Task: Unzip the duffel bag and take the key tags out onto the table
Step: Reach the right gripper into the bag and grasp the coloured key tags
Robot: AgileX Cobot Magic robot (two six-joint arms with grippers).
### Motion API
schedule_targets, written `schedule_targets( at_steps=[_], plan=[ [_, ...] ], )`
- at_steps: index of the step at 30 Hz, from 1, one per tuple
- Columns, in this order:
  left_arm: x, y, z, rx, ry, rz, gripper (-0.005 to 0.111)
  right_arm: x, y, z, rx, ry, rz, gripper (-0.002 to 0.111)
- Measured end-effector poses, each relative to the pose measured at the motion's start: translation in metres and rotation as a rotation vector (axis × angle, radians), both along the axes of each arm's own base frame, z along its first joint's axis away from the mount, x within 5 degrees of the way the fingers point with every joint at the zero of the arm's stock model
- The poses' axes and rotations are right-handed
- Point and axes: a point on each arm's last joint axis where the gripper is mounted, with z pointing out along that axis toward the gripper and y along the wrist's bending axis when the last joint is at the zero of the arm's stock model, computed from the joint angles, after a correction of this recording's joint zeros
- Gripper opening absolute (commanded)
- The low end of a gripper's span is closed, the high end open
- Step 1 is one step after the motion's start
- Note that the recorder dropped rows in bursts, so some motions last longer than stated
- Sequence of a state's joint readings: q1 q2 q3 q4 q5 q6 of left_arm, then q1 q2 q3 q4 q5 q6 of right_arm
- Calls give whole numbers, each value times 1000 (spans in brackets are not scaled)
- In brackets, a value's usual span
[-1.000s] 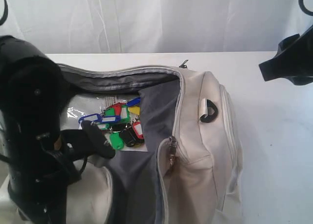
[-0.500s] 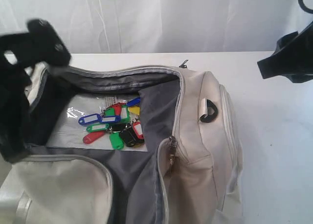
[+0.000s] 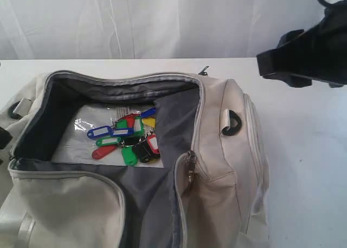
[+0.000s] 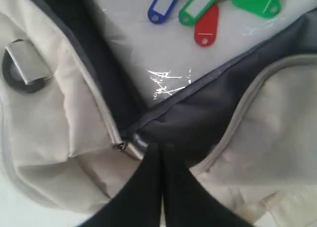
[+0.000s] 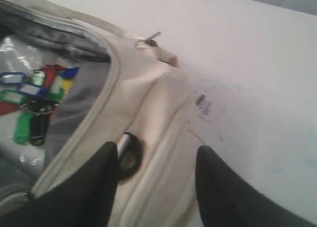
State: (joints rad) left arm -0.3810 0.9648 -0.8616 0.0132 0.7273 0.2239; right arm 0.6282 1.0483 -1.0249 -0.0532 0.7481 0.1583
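Observation:
The cream duffel bag lies unzipped on the white table, its grey lining showing. The key tags, red, green, blue, yellow and black, lie inside on a clear plastic sheet. My left gripper is shut with nothing between its fingers, hovering over the bag's rim near a metal zipper end; the key tags are some way beyond it. My right gripper is open above the bag's end, by a black D-ring. From outside, the right gripper hangs at the upper right.
A dark zipper pull hangs at the front pocket and another sticks up at the bag's far end. A black D-ring sits on the right end panel. A white curtain closes the back. The table's right side is bare.
The left arm has pulled back out of the bag opening and left the exterior view. The right gripper has moved left toward the bag. The key tags have not moved.

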Motion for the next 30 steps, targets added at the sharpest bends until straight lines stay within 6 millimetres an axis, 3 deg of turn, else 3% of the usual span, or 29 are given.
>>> schedule_targets(
  at_steps=[4, 10, 15, 19, 22, 25, 30],
  plan=[
    [-5, -4, -2, -82, -29, -23, 0, 5, 22, -7, 31, 94, 144, 24],
    [-6, -7, -2, -131, -33, -25, 0, 42, 59, -22, 3, 207, 232, 11],
    [-7, -8, -1, -161, -26, -21, 0, 66, 108, -19, -6, 222, 364, 5],
    [-7, -9, -1, -163, -26, -21, 0, 74, 151, -35, -76, 264, 476, 5],
    [-7, -9, -1, -163, -26, -21, 0, 78, 180, -55, -123, 285, 533, 9],
    [-7, -9, -1, -162, -28, -22, 0, 81, 199, -77, -166, 315, 571, 20],
    [-7, -9, -1, -164, -27, -22, 0, 89, 215, -114, -241, 356, 583, 62]
  ],
)
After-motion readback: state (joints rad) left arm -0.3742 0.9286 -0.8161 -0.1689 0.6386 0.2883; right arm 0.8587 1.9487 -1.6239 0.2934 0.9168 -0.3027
